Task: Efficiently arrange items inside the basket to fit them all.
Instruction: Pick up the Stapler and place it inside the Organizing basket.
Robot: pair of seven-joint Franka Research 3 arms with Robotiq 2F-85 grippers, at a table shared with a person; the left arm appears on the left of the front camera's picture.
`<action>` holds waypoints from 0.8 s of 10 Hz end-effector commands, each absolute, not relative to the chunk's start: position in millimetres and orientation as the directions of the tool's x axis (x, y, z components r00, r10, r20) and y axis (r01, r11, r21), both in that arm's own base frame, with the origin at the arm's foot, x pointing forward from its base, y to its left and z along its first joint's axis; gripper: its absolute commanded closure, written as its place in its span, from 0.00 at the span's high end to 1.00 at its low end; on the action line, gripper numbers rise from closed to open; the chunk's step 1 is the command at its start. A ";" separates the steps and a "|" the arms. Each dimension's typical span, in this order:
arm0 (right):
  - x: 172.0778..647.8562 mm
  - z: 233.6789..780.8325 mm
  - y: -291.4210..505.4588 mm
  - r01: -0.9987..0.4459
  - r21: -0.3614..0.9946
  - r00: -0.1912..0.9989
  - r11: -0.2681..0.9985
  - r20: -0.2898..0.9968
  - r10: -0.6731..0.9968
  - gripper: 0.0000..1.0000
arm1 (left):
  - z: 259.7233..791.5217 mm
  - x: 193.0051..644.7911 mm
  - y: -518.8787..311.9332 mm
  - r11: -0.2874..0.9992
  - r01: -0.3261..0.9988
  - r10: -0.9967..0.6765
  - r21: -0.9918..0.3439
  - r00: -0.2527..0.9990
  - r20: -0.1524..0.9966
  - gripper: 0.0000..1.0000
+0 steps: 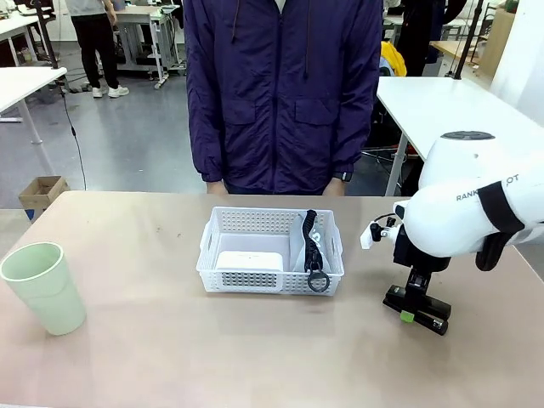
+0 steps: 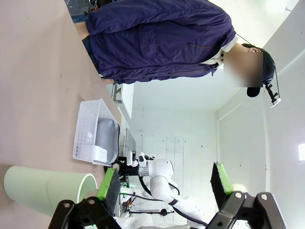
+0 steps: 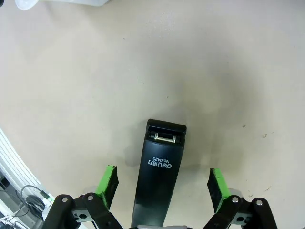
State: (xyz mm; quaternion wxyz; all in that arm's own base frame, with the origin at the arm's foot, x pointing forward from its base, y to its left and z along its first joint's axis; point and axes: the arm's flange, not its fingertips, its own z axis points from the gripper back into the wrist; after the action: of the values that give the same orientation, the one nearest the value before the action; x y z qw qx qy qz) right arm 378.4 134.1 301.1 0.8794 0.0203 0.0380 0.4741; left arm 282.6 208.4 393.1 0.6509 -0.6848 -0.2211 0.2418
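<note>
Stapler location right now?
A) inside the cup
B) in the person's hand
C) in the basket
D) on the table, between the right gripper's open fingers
D: the black stapler lies on the table outside the basket, with the right gripper open and one green pad on either side of it.

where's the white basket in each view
front view: basket at table centre, before the person.
left wrist view: left of middle, turned sideways, beyond the green cup.
right wrist view: white sliver at top-left edge, probably its corner.
shared landmark: the tan table.
</note>
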 end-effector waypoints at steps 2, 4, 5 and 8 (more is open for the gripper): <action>374.4 294.2 131.2 -0.839 0.052 0.539 0.542 -0.059 0.840 1.00 | 394.4 280.2 205.5 -0.057 0.008 0.617 -0.998 0.787 -0.029 1.00; 371.5 293.0 132.5 -0.837 0.031 0.543 0.547 -0.084 0.835 0.40 | 394.4 280.2 205.5 -0.057 0.008 0.617 -0.998 0.787 -0.029 1.00; 371.8 292.4 132.5 -0.834 0.028 0.546 0.550 -0.090 0.833 0.04 | 394.4 280.2 205.5 -0.057 0.008 0.617 -0.998 0.787 -0.029 1.00; 372.1 292.2 131.4 -0.834 0.018 0.548 0.552 -0.102 0.830 0.00 | 394.4 280.2 205.5 -0.057 0.008 0.617 -0.998 0.787 -0.029 1.00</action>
State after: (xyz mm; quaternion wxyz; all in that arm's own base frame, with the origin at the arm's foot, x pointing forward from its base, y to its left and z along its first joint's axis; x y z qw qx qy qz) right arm 380.4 132.7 299.7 0.8741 -0.0007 0.0437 0.4838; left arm 282.6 208.4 393.1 0.6509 -0.6848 -0.2211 0.2418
